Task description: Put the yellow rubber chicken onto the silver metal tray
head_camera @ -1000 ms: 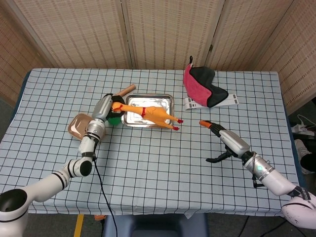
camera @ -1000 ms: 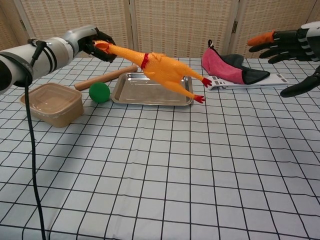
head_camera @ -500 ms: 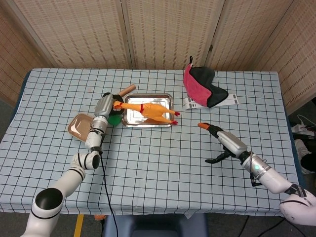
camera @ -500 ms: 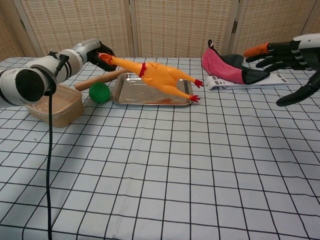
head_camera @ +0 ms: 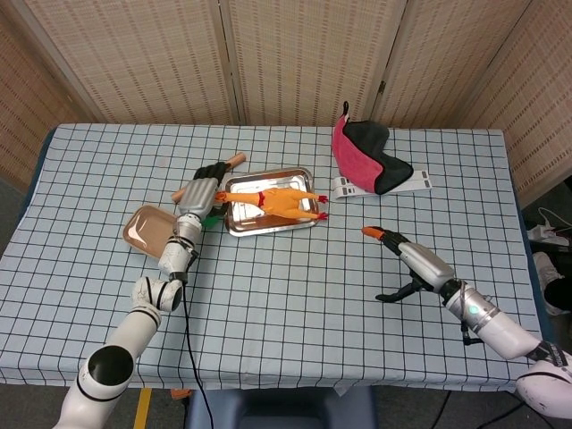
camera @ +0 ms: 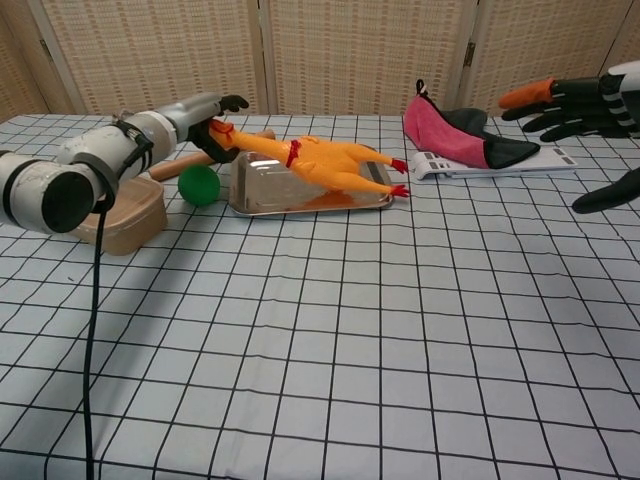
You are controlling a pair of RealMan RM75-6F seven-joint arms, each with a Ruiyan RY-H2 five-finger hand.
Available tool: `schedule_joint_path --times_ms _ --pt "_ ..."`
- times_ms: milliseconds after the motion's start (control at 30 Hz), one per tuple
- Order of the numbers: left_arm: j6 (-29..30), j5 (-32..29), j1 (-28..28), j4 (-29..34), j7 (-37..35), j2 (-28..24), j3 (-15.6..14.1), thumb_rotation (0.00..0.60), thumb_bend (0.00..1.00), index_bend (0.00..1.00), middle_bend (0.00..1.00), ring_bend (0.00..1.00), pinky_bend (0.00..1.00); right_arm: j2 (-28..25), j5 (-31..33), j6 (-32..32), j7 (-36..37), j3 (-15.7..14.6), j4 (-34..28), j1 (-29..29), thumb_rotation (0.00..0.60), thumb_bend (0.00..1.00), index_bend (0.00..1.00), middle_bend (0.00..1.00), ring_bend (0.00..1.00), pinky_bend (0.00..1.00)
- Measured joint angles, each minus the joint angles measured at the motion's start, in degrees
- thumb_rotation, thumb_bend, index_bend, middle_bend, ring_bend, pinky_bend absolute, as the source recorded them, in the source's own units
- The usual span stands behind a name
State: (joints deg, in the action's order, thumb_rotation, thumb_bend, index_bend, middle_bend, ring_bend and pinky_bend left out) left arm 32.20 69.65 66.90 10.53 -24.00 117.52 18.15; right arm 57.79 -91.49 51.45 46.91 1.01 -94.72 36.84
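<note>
The yellow rubber chicken (head_camera: 273,200) (camera: 330,162) lies lengthwise on the silver metal tray (head_camera: 295,174) (camera: 262,190), red feet over the tray's right end. Its head points left, right beside my left hand (head_camera: 204,186) (camera: 205,115). That hand's fingers are spread above the head and no longer wrap it. The tray looks slightly tilted in the chest view. My right hand (head_camera: 411,268) (camera: 580,110) hovers open far to the right, holding nothing.
A green ball (camera: 200,185) and a wooden stick (head_camera: 234,161) sit left of the tray. A brown lidded container (head_camera: 147,230) (camera: 120,215) is under my left forearm. A pink and black pouch (head_camera: 362,156) (camera: 455,135) on a white strip lies at the back right.
My left hand lowered the chicken from the air onto the tray and spread its fingers off the head. The right hand drifted slightly.
</note>
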Motion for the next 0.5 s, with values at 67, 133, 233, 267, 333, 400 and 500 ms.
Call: schedule_joint_path --times_ms 67,133,233,267,333,400,500 --pt "-1.2 0.6 0.3 -0.2 2.7 -0.3 -0.8 0.600 0.46 0.00 0.00 0.00 0.00 -0.3 -0.3 0.6 0.2 -0.2 -0.2 -0.2 0.600 0.04 0.00 0.00 0.00 0.00" --pt "-2.9 1.1 0.6 -0.4 5.8 -0.8 -1.5 0.600 0.46 0.00 0.00 0.00 0.00 -0.7 -0.7 1.3 0.4 -0.3 -0.4 -0.4 0.600 0.04 0.00 0.00 0.00 0.00" --pt "-6.0 1.5 0.9 0.3 11.5 -2.2 -2.2 0.600 0.45 0.00 0.00 0.00 0.00 -1.5 -1.3 2.3 0.6 -0.7 -0.9 -0.8 0.600 0.04 0.00 0.00 0.00 0.00" --pt "-7.5 1.4 0.9 1.2 13.3 -3.2 -2.4 0.600 0.44 0.00 0.00 0.00 0.00 -1.9 -1.5 2.6 0.8 -0.8 -1.2 -1.0 0.600 0.04 0.00 0.00 0.00 0.00" --pt "-9.1 1.2 0.9 3.2 14.8 -4.7 -2.4 0.600 0.42 0.00 0.00 0.00 0.00 -2.3 -1.7 3.0 1.1 -1.0 -1.6 -1.2 0.600 0.04 0.00 0.00 0.00 0.00" --pt "-10.4 0.7 0.7 6.5 15.6 -6.8 -2.3 0.600 0.39 0.00 0.00 0.00 0.00 -2.8 -2.2 3.8 1.3 -1.2 -2.2 -1.4 0.600 0.04 0.00 0.00 0.00 0.00" --pt "-12.2 -0.4 0.3 13.0 16.5 -10.6 -2.0 0.600 0.36 0.00 0.00 0.00 0.00 -3.7 -3.0 4.9 1.6 -1.5 -3.3 -1.8 0.600 0.04 0.00 0.00 0.00 0.00"
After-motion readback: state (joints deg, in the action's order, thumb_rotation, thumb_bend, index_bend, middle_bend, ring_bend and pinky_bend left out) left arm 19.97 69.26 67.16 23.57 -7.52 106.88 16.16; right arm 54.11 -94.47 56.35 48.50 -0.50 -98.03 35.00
